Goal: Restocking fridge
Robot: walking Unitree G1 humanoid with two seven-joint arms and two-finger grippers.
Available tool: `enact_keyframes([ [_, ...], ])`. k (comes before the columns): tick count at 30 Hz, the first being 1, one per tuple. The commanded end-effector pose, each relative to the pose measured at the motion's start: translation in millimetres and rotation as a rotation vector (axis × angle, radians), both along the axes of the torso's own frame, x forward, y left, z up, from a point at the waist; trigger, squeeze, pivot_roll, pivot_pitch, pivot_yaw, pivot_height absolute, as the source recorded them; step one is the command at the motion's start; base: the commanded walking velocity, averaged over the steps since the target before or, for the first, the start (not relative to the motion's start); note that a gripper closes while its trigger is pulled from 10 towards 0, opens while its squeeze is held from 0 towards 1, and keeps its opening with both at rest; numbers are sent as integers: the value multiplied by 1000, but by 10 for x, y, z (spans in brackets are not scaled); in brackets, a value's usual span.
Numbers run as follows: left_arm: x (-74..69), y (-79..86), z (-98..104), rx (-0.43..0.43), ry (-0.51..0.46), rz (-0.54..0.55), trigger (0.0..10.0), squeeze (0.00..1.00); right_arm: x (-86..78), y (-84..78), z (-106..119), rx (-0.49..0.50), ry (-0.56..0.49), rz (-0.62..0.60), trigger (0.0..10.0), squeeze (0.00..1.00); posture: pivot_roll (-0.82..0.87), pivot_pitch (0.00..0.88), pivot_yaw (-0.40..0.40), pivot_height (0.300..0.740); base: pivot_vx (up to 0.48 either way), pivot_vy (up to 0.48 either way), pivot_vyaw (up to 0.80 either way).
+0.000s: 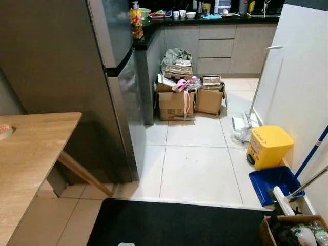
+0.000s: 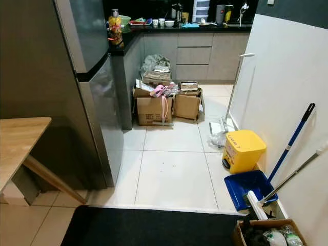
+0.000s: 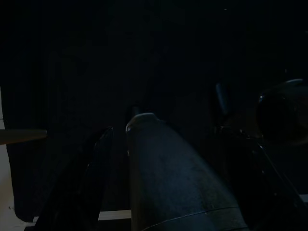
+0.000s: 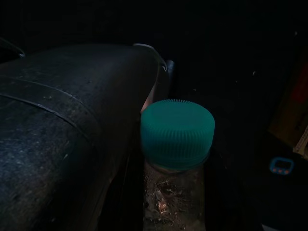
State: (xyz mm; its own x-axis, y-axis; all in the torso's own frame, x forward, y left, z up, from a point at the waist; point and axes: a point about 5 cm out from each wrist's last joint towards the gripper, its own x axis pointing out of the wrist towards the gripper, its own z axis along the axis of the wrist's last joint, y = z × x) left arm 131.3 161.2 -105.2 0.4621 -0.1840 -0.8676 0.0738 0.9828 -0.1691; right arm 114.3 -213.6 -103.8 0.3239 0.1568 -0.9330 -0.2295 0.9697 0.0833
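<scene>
Dim kitchen; right claw (image 4: pixel 144 159) grips bottle (image 4: pixel 175 192), green cap (image 4: pixel 177 132) toward camera.

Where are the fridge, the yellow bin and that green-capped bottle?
fridge (image 1: pixel 66 56), left eye view, on its grey side panel.
yellow bin (image 1: pixel 268 146), left eye view, on its lid.
green-capped bottle (image 4: pixel 177 132), right wrist view, on its cap.

Left wrist view, very dark: between the fingers of the left gripper (image 3: pixel 120 168) is showing a rounded, tapering black shape with a matte, faintly speckled surface and a thin seam line running across near its base. A slimmer dark finger is lying beside it, glossier along its edge.

Right wrist view: a broad black object beside the right gripper (image 4: pixel 144 110) is showing a scuffed, grainy skin, with two fine curved lines crossing it.
</scene>
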Motion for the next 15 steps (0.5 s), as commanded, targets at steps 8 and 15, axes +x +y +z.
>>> enact_keyframes([
  [8,-13,14,-6,3,11,16,10000,0,-2,33,-8,-2,8,16,10000,0,-76,0,6,734,0,0,0],
  [15,-11,18,-5,6,9,11,10000,0,3,62,-6,29,11,31,10000,0,-75,0,6,734,0,0,404],
])
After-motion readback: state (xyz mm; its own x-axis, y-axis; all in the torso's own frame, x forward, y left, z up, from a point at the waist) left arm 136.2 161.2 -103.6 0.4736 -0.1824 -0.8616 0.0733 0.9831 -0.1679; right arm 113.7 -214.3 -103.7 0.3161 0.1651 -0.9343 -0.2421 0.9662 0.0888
